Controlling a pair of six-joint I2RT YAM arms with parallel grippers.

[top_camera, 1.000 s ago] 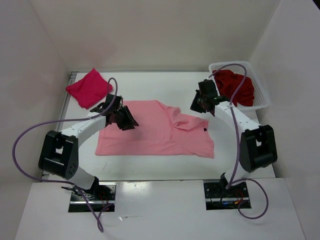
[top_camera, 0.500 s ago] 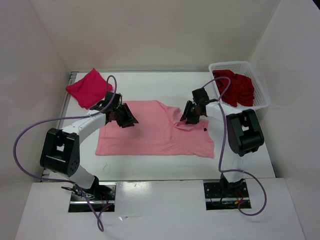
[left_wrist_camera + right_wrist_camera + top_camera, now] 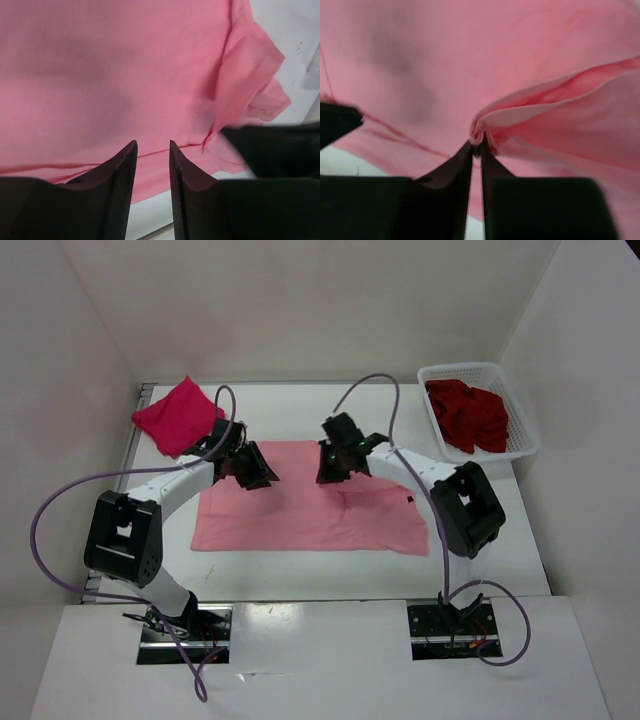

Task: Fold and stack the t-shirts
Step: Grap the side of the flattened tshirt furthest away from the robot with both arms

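Clamping a raised fold of the light salmon pink t-shirt (image 3: 300,525), my right gripper (image 3: 479,144) had its jaws pressed together on the cloth. The cloth bunched into a small ridge right at the fingertips. In the top view, this pinch point sat well inside the shirt's outline, close to its middle. The shirt itself lay spread near the centre of the table (image 3: 300,405). Most of its body was flat, and its 3 o'clock side was rumpled.

My left gripper (image 3: 151,146) stood over the shirt's 10 o'clock corner. Its jaws were parted by a narrow gap. Salmon cloth showed through that gap, and nothing was clamped between the fingers. The fingertips did not touch the cloth.

The crimson-pink t-shirt (image 3: 178,416) lay as a compact folded bundle at about 10 o'clock from the salmon shirt, near the table's far left corner and apart from it.

The dark red t-shirt (image 3: 468,416) lay crumpled inside the white basket (image 3: 455,369), at about 2 o'clock from the salmon shirt and well apart from both grippers.
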